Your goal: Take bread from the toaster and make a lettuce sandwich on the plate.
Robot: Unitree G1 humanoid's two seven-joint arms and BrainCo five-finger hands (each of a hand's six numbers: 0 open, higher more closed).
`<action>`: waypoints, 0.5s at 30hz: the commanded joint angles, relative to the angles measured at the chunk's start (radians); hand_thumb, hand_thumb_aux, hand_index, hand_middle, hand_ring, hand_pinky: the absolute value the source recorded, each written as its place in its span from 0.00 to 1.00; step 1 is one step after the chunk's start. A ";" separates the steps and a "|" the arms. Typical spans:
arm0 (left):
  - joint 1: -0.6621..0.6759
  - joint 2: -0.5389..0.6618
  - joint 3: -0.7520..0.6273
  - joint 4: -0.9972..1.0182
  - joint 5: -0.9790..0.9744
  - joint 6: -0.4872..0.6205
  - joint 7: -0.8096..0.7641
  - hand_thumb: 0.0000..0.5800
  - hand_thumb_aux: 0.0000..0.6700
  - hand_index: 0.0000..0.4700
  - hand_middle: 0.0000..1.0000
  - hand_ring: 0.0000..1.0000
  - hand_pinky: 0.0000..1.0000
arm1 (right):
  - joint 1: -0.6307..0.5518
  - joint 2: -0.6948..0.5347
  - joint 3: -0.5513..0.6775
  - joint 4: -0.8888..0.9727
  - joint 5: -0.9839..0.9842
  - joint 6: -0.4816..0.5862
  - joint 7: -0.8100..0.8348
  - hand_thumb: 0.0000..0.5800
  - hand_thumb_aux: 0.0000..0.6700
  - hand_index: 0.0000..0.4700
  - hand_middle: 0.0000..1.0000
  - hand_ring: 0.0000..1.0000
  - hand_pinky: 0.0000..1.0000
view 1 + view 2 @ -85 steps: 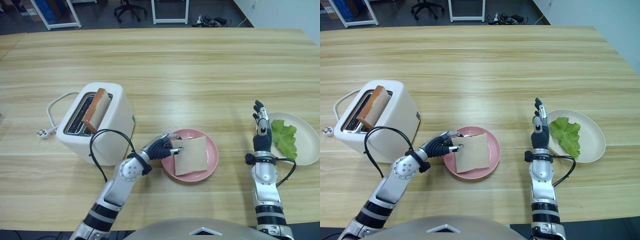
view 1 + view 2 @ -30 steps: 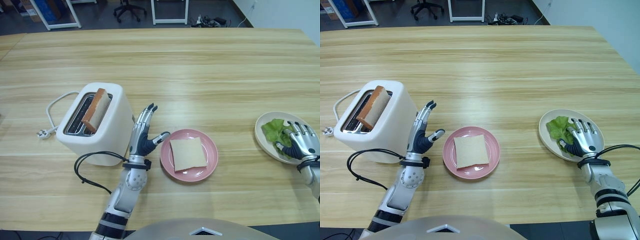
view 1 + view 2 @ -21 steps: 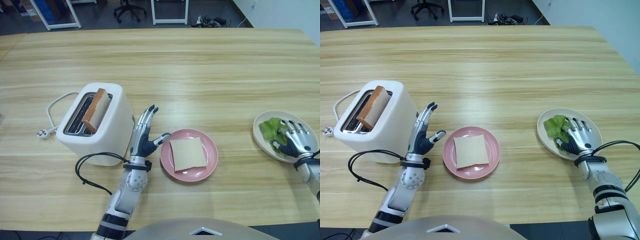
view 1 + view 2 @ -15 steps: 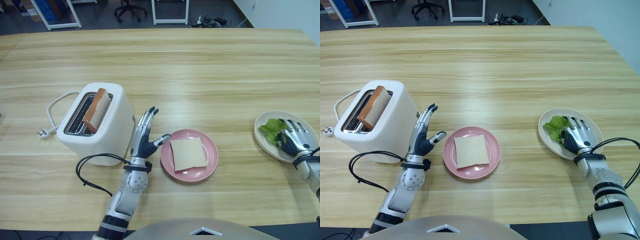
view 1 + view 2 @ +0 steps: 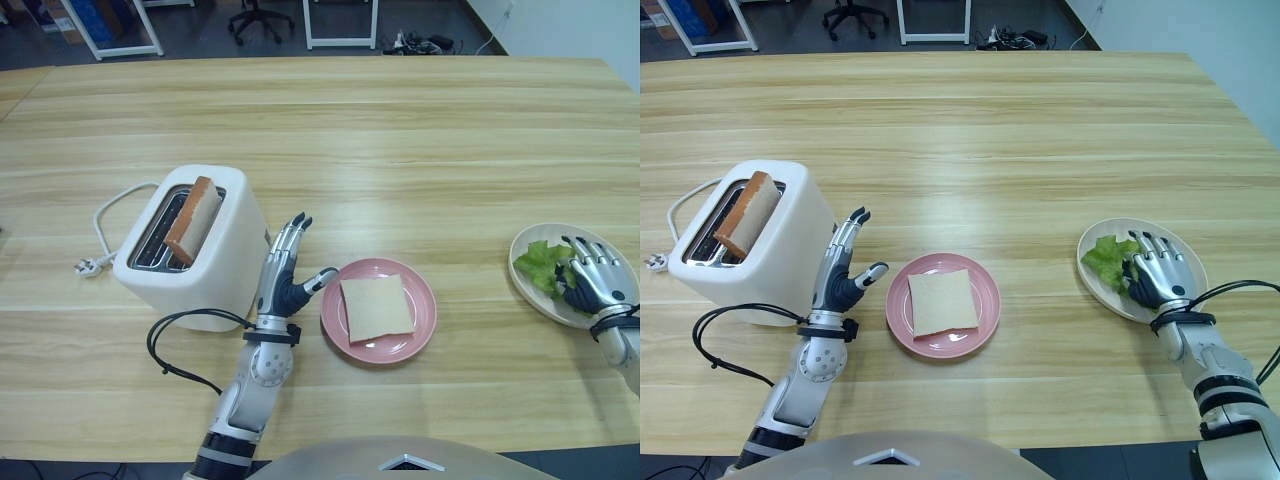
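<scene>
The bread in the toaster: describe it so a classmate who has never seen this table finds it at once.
On the wooden table, find the white toaster at the robot's left. A bread slice leans in its slot, poking out on top. Unlike the pale slice lying flat on the pink plate, it stands on edge and shows brown crust.

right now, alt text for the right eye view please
The robot's right hand lies over the lettuce in a cream dish at the right of a wooden table. One bread slice lies on the pink plate in the middle; the open left hand stands between it and a white toaster holding another slice.
</scene>
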 commanded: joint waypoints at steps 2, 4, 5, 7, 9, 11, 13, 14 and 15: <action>0.012 0.002 0.001 0.000 0.016 0.006 -0.004 0.00 0.00 0.00 0.00 0.00 0.00 | 0.068 -0.033 -0.054 -0.146 0.026 0.028 0.049 1.00 1.00 1.00 0.00 0.00 0.00; 0.013 0.000 0.001 0.001 0.018 0.007 -0.004 0.00 0.00 0.00 0.00 0.00 0.00 | 0.090 -0.027 -0.064 -0.179 0.031 0.032 0.066 1.00 1.00 1.00 0.00 0.00 0.00; 0.013 -0.001 0.000 0.003 0.018 0.006 -0.004 0.00 0.00 0.00 0.00 0.00 0.00 | 0.102 -0.024 -0.069 -0.192 0.032 0.036 0.070 1.00 1.00 1.00 0.00 0.00 0.00; 0.013 -0.001 0.000 0.005 0.018 0.006 -0.004 0.00 0.00 0.00 0.00 0.00 0.00 | 0.132 -0.026 -0.084 -0.235 0.034 0.052 0.088 1.00 1.00 1.00 0.00 0.00 0.00; 0.014 -0.002 0.001 0.005 0.018 0.006 -0.005 0.00 0.00 0.00 0.00 0.00 0.00 | 0.146 -0.026 -0.086 -0.248 0.029 0.061 0.099 0.90 0.68 0.68 0.00 0.00 0.00; 0.015 -0.004 0.001 0.004 0.019 0.008 -0.004 0.00 0.00 0.00 0.00 0.00 0.00 | 0.157 -0.024 -0.084 -0.256 0.022 0.066 0.104 0.17 0.09 0.09 0.00 0.00 0.00; 0.015 -0.005 0.001 0.004 0.019 0.008 -0.004 0.00 0.00 0.00 0.00 0.00 0.00 | 0.167 -0.019 -0.079 -0.256 0.016 0.069 0.105 0.00 0.00 0.00 0.00 0.00 0.00; 0.015 -0.005 0.001 0.004 0.019 0.009 -0.004 0.00 0.00 0.00 0.00 0.00 0.00 | 0.167 -0.015 -0.075 -0.249 0.014 0.069 0.105 0.09 0.05 0.05 0.00 0.00 0.00; 0.015 -0.005 0.001 0.005 0.020 0.009 -0.004 0.00 0.00 0.00 0.00 0.00 0.00 | 0.166 -0.012 -0.069 -0.240 0.012 0.068 0.109 0.35 0.19 0.19 0.00 0.00 0.00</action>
